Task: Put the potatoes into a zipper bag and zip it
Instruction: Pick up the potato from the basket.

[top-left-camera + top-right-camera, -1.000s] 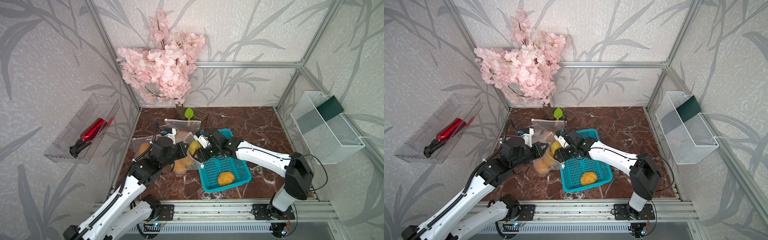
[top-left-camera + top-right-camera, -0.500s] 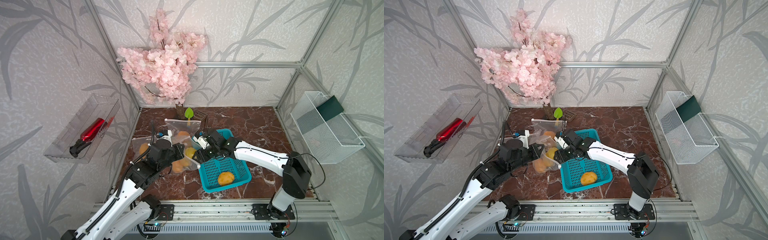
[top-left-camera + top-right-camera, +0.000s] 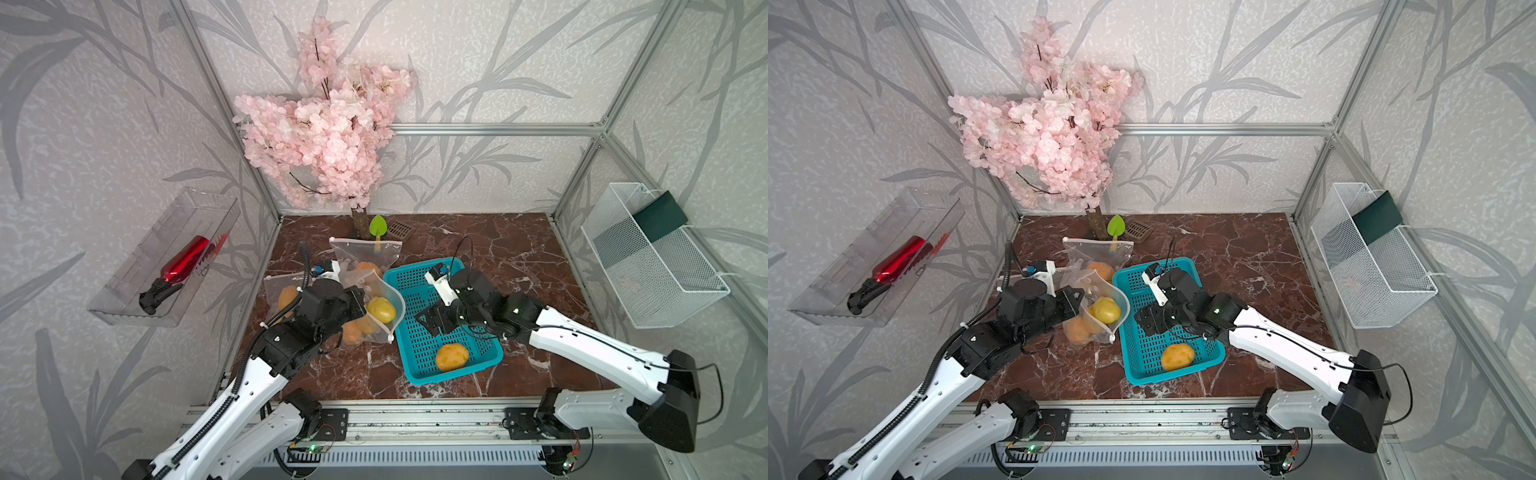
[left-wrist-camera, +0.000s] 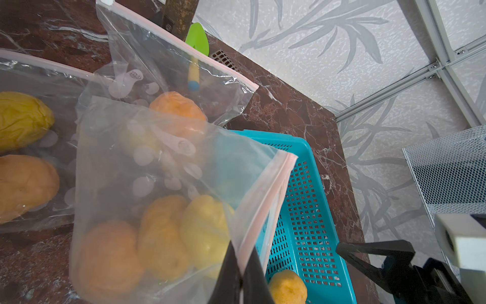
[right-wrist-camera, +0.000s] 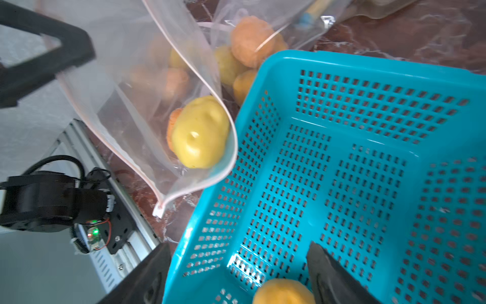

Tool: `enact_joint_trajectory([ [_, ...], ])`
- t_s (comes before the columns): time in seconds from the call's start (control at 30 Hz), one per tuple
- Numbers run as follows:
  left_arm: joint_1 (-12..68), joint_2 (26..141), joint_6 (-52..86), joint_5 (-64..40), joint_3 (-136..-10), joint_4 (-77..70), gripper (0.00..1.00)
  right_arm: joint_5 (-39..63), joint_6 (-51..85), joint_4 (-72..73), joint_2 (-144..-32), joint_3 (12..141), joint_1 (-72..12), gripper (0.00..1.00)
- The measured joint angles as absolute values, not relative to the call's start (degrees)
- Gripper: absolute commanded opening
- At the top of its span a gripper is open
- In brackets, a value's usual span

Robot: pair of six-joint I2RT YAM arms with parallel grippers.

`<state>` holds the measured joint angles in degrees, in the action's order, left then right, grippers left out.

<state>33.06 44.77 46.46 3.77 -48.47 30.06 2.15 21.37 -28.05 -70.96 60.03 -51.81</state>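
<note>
Clear crinkled bag (image 4: 157, 163): pink zip rim pinched by the left gripper (image 4: 240, 281); lumpy oval potatoes (image 5: 201, 131) lie beyond, inside. Jaws of the right gripper (image 5: 236, 250) gape wide above the perforated teal basket (image 5: 342, 158), one orange potato (image 5: 281, 290) just beside a finger.

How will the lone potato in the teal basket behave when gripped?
The potato is rounded and lies loose on the flat floor of the basket, so it will probably roll if nudged off-centre. It has a lumpy, full shape, so it likely feels firm, not squashy. Its matt, bumpy skin should grip fairly well.
</note>
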Motion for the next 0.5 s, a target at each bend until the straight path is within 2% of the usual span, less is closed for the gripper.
enact_joint_trajectory([
  [0.2,33.1,44.6,46.4,4.7,-48.5,30.4,0.0,-5.8,21.0,-34.7,-68.2,55.1,-51.8,0.86],
  [0.5,33.1,41.9,46.0,6.2,-47.9,31.3,0.0,-8.4,20.4,-39.6,-70.6,50.0,-51.8,0.88],
])
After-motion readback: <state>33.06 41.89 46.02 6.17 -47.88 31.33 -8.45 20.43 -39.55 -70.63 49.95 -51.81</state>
